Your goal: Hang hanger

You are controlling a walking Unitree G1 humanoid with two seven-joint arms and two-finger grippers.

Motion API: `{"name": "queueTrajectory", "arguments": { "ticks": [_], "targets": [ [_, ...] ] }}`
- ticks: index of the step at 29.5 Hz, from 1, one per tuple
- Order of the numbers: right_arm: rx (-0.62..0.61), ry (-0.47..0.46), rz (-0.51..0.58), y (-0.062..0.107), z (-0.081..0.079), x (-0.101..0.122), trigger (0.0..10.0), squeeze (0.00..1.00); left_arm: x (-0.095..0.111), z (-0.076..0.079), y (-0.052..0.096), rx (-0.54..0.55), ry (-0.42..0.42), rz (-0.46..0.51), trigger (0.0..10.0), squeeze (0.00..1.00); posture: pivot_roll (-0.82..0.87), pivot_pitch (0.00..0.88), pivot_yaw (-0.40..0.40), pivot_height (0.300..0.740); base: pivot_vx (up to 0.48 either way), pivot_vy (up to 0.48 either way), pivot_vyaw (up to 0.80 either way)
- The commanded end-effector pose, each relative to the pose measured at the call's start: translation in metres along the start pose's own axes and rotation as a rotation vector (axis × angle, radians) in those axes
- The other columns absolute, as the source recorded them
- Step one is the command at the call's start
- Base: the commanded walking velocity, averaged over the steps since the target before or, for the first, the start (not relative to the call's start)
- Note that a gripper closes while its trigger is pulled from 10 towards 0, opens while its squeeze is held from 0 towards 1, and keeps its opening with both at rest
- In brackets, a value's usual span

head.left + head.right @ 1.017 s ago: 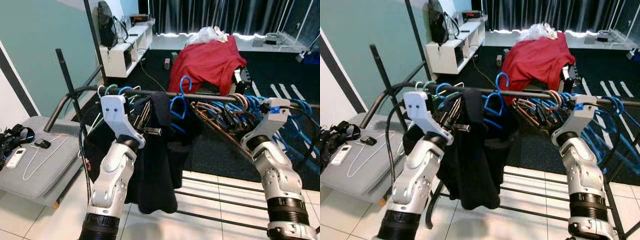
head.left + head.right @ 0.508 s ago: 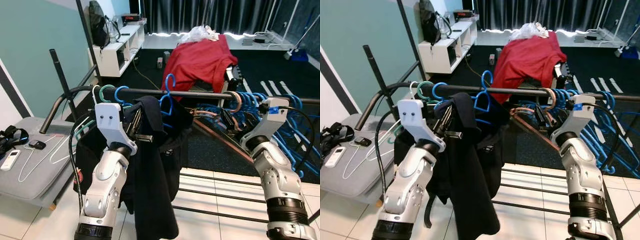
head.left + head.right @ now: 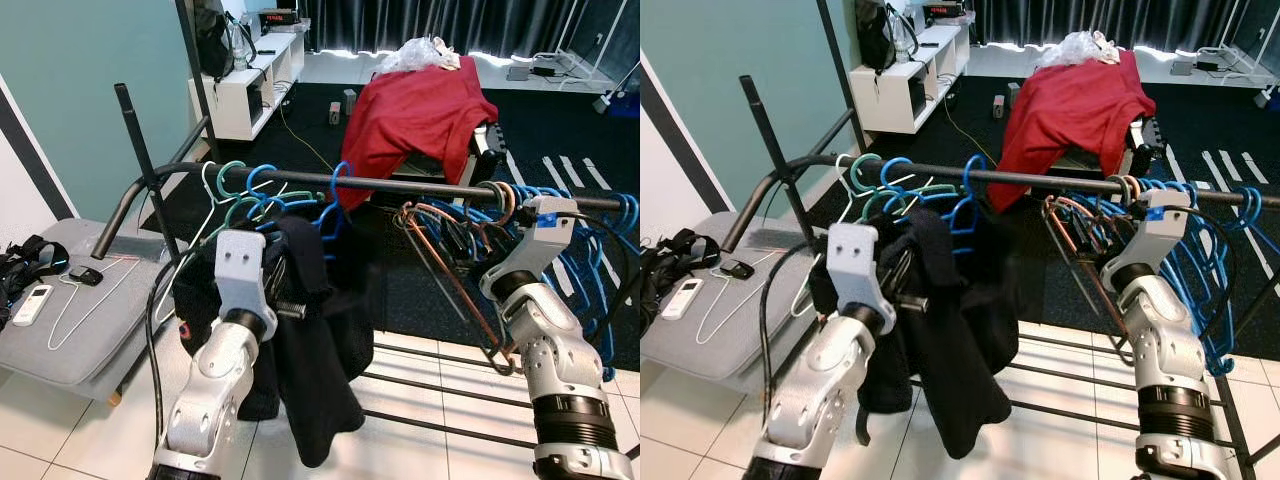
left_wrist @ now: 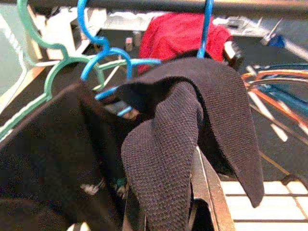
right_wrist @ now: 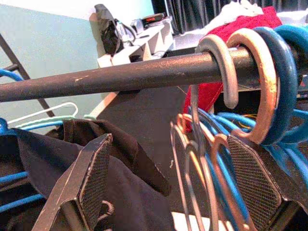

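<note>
Two grippers: left gripper (image 4: 166, 211) seemingly clenched on the dark knitted garment (image 4: 187, 115); right gripper (image 5: 178, 183) spread wide beside the black metal rail (image 5: 120, 74).
Blue plastic hanger (image 4: 206, 29): hooked over rail, garment draped.
Handling: light, stiff hook; limp cloth slides. Hold hanger's neck.

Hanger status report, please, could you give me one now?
Left pincer shut on black garment. Blue hanger hooked on rail. Right pincer open at crowded hangers.

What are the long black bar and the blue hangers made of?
The bar looks like metal painted black: it is stiff, with pale scratches in the paint. The blue hangers look like smooth, shiny plastic, or maybe coated wire; the pictures cannot settle which.
</note>
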State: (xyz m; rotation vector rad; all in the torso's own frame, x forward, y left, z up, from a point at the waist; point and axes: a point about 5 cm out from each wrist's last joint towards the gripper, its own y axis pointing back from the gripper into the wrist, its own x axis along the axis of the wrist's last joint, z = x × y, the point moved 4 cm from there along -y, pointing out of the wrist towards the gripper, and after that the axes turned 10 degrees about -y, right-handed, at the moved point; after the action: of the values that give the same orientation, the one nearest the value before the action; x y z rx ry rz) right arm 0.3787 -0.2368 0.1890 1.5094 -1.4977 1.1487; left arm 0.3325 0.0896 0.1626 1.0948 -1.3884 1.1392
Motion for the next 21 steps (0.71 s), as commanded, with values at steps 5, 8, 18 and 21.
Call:
{"name": "queueTrajectory", "arguments": {
  "ticks": [5, 8, 18, 21],
  "targets": [
    [-0.002, -0.017, -0.012, 0.000, 0.000, -0.002, 10.0, 0.00, -0.017, 0.007, 0.010, 0.010, 0.016, -0.096, 10.0, 0.00, -0.13, 0.048, 0.030, 0.735, 0.000, 0.000, 0.00],
    [0.000, -0.016, -0.015, 0.000, 0.000, -0.002, 10.0, 0.00, -0.021, 0.020, 0.013, -0.063, 0.011, -0.126, 10.0, 0.00, -0.13, 0.048, 0.030, 0.735, 0.000, 0.000, 0.00],
    [-0.001, -0.015, -0.019, 0.001, 0.001, -0.003, 10.0, 0.00, -0.029, 0.083, 0.047, -0.553, 0.009, -0.259, 10.0, 1.00, -0.13, 0.040, 0.030, 0.735, 0.000, 0.000, 0.00],
    [0.000, -0.016, -0.020, 0.001, 0.001, -0.003, 10.0, 0.00, -0.020, 0.091, 0.074, -0.832, -0.061, -0.252, 10.0, 1.00, -0.13, 0.041, 0.028, 0.735, 0.000, 0.000, 0.00]
  ]
}}
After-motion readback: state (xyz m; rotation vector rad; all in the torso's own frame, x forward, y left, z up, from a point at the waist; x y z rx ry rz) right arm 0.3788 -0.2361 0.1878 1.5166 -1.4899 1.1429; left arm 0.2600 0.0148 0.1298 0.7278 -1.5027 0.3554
